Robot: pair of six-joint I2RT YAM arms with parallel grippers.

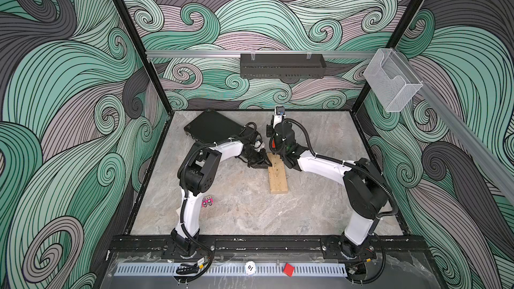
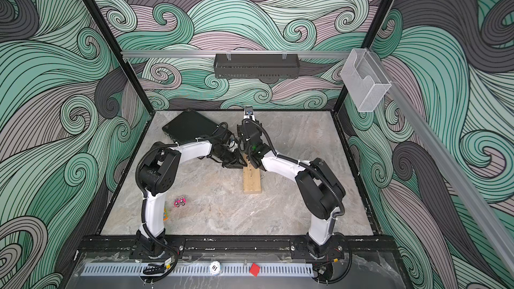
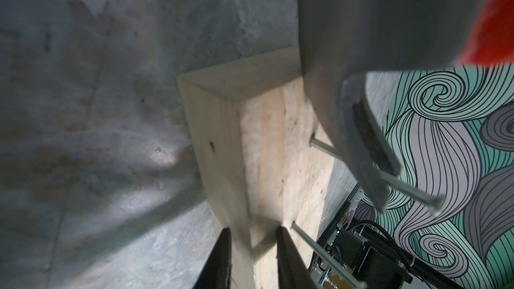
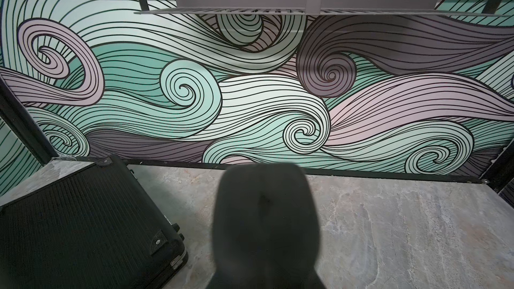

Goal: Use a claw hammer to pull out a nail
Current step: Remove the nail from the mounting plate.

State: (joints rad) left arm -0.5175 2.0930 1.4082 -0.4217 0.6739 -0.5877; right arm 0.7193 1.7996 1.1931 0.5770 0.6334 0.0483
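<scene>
A pale wooden block [image 1: 278,182] [image 2: 252,182] lies mid-table. The claw hammer [image 1: 273,143] stands over its far end, and my right gripper [image 1: 274,136] is shut on its black handle [image 4: 267,218]. In the left wrist view the grey steel head [image 3: 347,37] has its claw hooked round a nail [image 3: 322,147]. That nail's long shaft is bare and its tip sits in the wood. A second nail [image 3: 325,254] stands nearer. My left gripper [image 1: 262,164] [image 3: 254,229] rests on the block's left edge, fingers a little apart, straddling the upper edge.
A black case [image 1: 214,126] [image 4: 83,218] lies at the back left, close behind my left arm. A small pink toy car [image 1: 207,202] sits near the left arm's base. A black shelf [image 1: 282,68] hangs on the back wall and a mesh bin [image 1: 392,82] on the right rail.
</scene>
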